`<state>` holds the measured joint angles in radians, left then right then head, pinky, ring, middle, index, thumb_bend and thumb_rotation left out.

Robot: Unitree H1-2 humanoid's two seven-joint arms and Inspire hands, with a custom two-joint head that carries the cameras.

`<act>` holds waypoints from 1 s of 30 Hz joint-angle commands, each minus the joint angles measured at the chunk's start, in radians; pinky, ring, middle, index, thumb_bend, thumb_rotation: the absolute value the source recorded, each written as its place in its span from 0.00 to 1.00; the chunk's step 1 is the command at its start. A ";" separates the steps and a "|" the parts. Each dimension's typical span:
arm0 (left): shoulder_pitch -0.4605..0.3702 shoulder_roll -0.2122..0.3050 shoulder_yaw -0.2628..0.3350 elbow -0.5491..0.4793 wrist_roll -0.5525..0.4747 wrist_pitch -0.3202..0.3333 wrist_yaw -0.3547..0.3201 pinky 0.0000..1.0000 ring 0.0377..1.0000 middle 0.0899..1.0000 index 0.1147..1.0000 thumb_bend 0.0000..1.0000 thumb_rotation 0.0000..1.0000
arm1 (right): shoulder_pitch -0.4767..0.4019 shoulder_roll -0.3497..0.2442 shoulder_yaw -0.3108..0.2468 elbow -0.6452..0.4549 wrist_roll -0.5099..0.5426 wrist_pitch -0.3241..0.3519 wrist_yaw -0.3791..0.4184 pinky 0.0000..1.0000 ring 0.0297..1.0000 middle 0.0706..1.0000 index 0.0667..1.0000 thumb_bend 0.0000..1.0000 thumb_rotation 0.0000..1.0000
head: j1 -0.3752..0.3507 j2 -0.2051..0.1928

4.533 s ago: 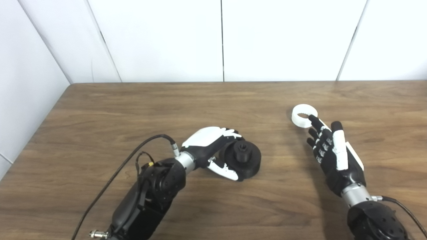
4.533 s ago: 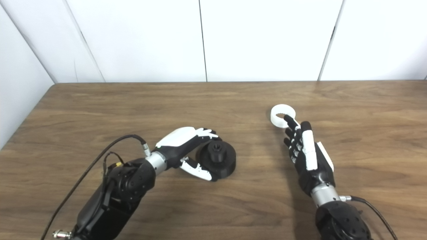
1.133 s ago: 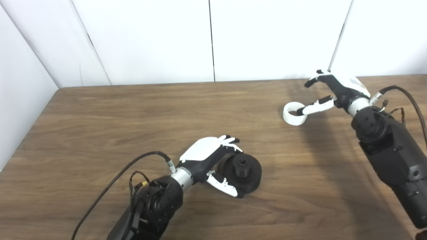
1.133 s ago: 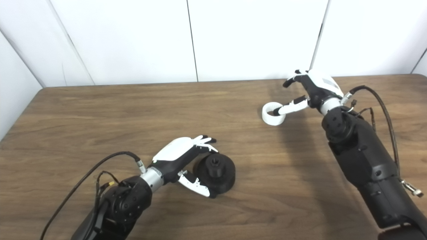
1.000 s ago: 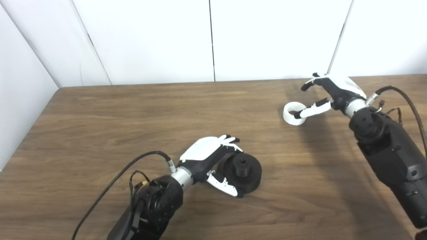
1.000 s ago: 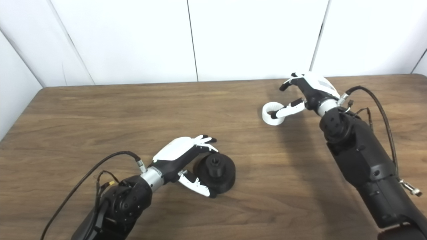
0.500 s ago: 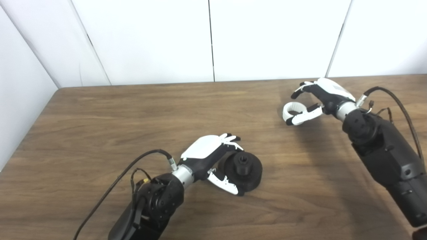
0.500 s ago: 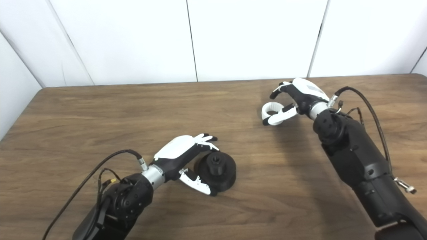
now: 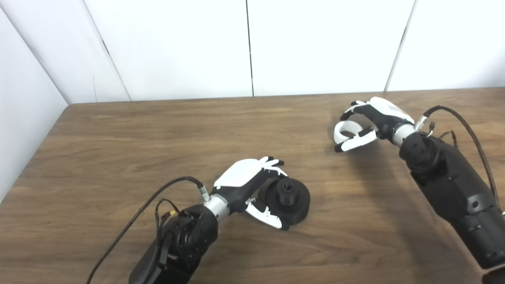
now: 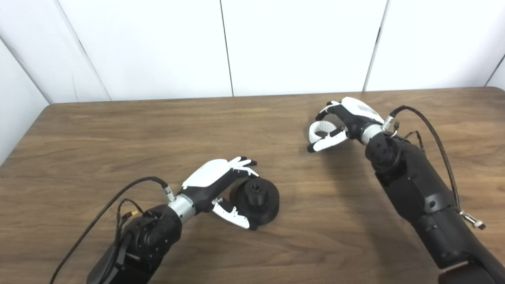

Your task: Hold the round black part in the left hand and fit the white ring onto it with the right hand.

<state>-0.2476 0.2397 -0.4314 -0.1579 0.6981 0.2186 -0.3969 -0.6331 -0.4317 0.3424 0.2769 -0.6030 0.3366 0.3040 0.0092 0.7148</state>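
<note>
Ring pickup is the step in hand: the white ring sits at the far right of the table, with the right hand curled around it, fingers over the far side and the thumb under the near edge. Whether the hand is truly clamped on the ring or only cupping it I cannot tell from these views; the ring looks flat on the wood, which suggests no hold yet.

Well apart, near the middle of the table, the black part rests flat with its raised hub pointing up. The left hand wraps it from the left side, fingers over the back rim and thumb along the front, so it seems to be loosely cupped, not gripped.

To do this well, the right hand should pinch the ring by its rim only, leaving the hole clear, and lift it level before crossing. A tilted ring would likely catch on the hub. The left hand should keep its fingers off the hub and press the part firmly down
</note>
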 commanded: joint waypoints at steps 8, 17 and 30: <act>-0.007 0.018 0.002 0.010 0.009 -0.009 0.005 0.93 1.00 0.96 0.64 0.87 0.31 | -0.079 -0.009 -0.026 -0.013 -0.012 -0.031 -0.042 1.00 1.00 0.95 0.75 0.95 0.41 | 0.003 0.000; -0.006 0.019 0.003 0.004 0.011 0.004 -0.001 0.94 1.00 0.96 0.65 0.87 0.31 | -0.081 -0.007 -0.029 0.010 -0.009 -0.038 -0.056 1.00 1.00 0.95 0.76 0.94 0.41 | 0.007 0.001; -0.009 0.021 0.005 -0.002 0.012 0.011 -0.007 0.94 1.00 0.96 0.64 0.87 0.33 | -0.069 -0.005 -0.026 0.003 -0.007 -0.033 -0.057 1.00 1.00 0.94 0.74 0.91 0.36 | 0.007 0.004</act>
<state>-0.2469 0.2415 -0.4316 -0.1557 0.6976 0.2201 -0.3950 -0.6522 -0.4310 0.3308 0.3091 -0.6056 0.3316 0.2669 0.0153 0.7179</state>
